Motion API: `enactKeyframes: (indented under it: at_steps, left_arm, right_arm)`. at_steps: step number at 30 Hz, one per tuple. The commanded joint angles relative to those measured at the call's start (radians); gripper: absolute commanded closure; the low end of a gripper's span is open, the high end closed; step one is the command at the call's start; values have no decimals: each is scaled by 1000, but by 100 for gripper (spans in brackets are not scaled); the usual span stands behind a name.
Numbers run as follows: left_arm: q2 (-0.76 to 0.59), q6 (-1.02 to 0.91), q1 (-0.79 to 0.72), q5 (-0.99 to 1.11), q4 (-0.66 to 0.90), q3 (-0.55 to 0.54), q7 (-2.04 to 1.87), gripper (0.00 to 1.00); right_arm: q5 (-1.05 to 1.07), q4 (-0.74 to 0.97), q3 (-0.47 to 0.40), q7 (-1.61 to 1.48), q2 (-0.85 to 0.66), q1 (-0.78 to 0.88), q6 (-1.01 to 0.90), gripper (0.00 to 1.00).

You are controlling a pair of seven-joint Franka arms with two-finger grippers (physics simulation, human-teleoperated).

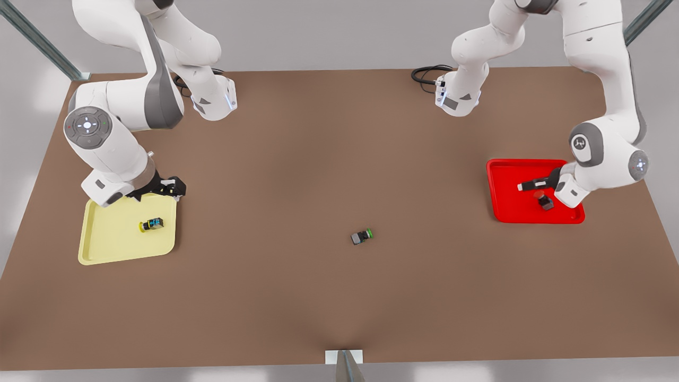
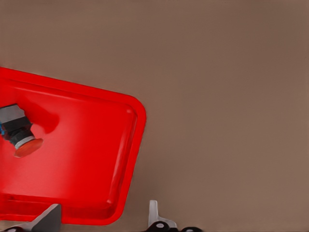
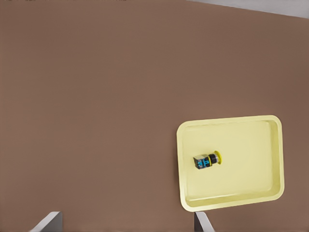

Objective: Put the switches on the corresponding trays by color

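Yellow-capped switch (image 1: 151, 224) lies inside the pale yellow tray (image 1: 101, 249), below the open, empty right claw (image 1: 172, 190); red-capped switch (image 1: 544, 200) sits in the red tray (image 1: 501, 204), just beneath the open left claw (image 1: 526, 186).

Setting: simulated robot lab bench; rendered look
Surface: plain brown rectangular tabletop (image 1: 318, 175); grey metal frame struts (image 1: 37, 40) at corners
Backdrop: bare pale grey floor (image 1: 318, 32)
Fixtures: two white jointed robot arms (image 1: 106, 138); black cable loop (image 1: 427, 73)
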Motion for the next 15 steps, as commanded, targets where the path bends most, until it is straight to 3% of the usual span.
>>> enactKeyframes:
  at_steps: [1, 5, 6, 8, 9, 11, 13, 15]
  left_arm:
    - [0, -48, -14, 290, 48, -39, -22, 0]
    - [0, -300, -23, 291, 371, -266, -111, 0]
    - [6, -385, -147, 301, 446, -231, -159, 0]
    - [0, -456, -426, 298, 527, 15, -179, 0]
    - [1, -488, -467, 291, 582, 74, -177, 0]
    - [-28, -501, -471, 288, 607, 88, -98, 0]
    - [-45, -496, -529, 153, 593, 283, -127, 0]
    - [-51, -482, -516, 141, 593, 283, -121, 0]
  right_arm:
    - [1, -1, 0, 0, 0, -2, 0, 0]
    - [-1, 1, 0, 0, 0, 0, 0, 0]
    - [-1, 1, 0, 0, 1, 0, 0, 0]
    - [-1, 1, 0, 0, 0, 0, -2, 0]
    - [-1, 1, 0, 0, -2, 0, -3, 0]
    - [-1, 1, 0, 0, -2, 0, -8, 0]
    - [1, 2, 0, 0, -2, 2, -8, 0]
    - [-1, 2, 0, 0, -2, 2, -8, 0]
